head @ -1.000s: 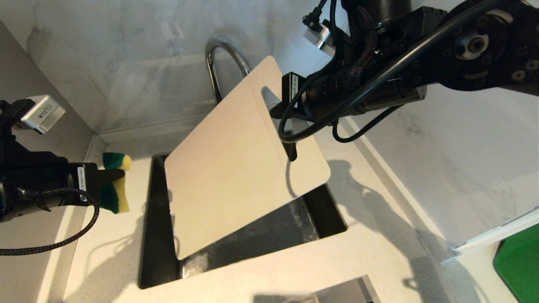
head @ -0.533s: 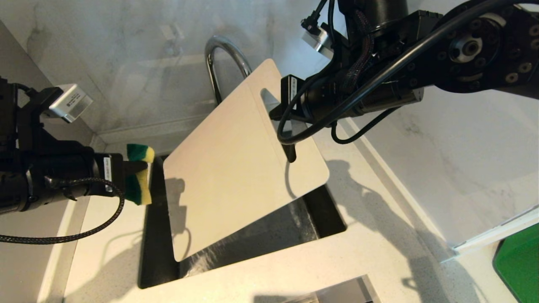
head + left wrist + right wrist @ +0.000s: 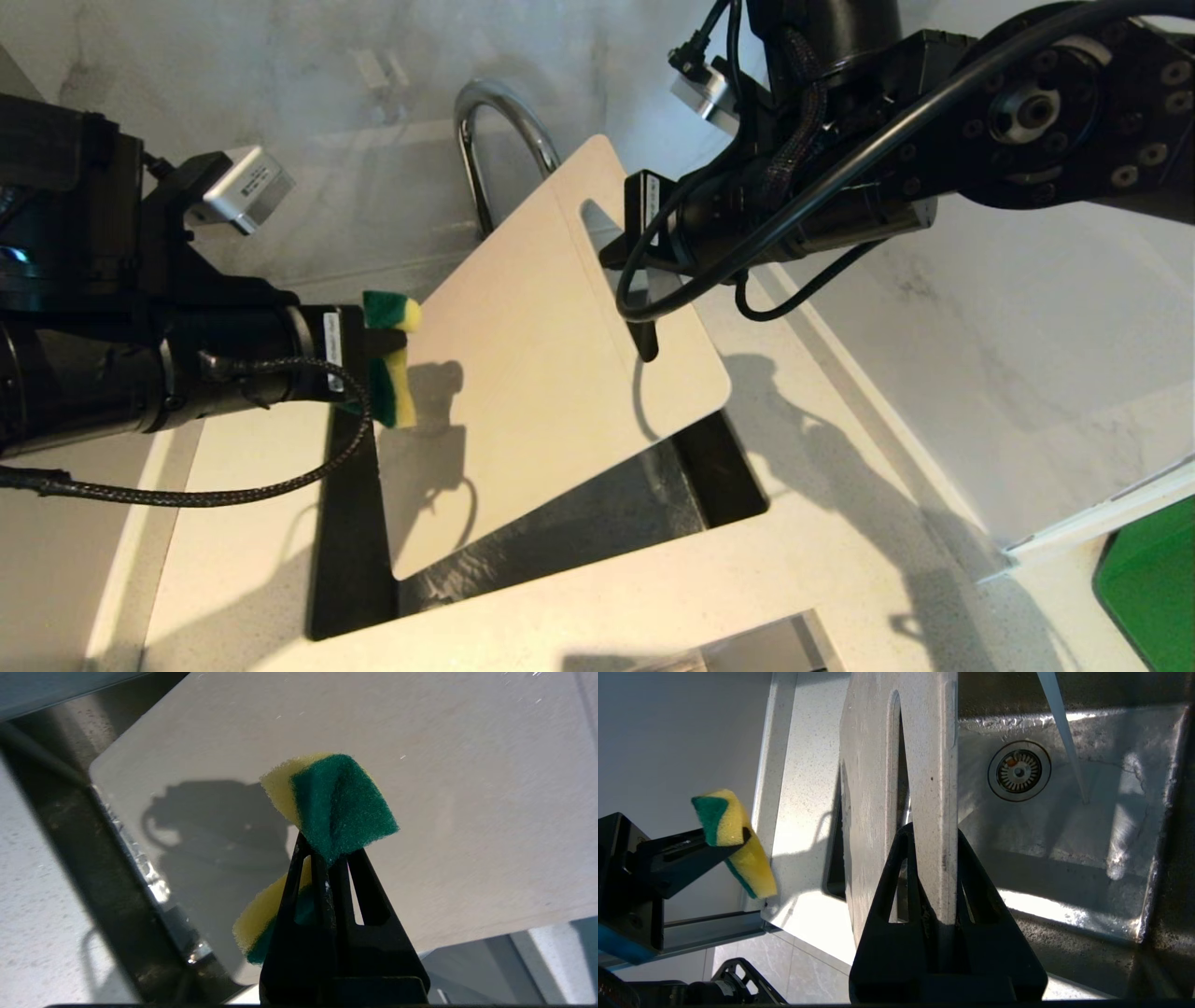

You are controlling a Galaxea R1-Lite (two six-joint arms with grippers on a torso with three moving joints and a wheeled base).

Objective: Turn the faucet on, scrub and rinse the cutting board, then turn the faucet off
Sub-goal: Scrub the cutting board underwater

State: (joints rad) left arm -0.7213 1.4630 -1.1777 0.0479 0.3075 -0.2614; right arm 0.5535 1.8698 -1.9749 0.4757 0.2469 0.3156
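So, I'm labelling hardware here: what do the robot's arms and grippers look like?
Both arms are black. The left gripper and right gripper have black triangular fingers with slots. Each wrist carries a silver camera box, black cables loop alongside, and white labels mark the wrists.

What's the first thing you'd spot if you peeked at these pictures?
A big pale cutting board hangs tilted over the dark sink, pinched at its handle end by the right gripper. At its left edge, the left gripper squeezes a bright green and yellow sponge. Behind the board arches the shiny faucet.
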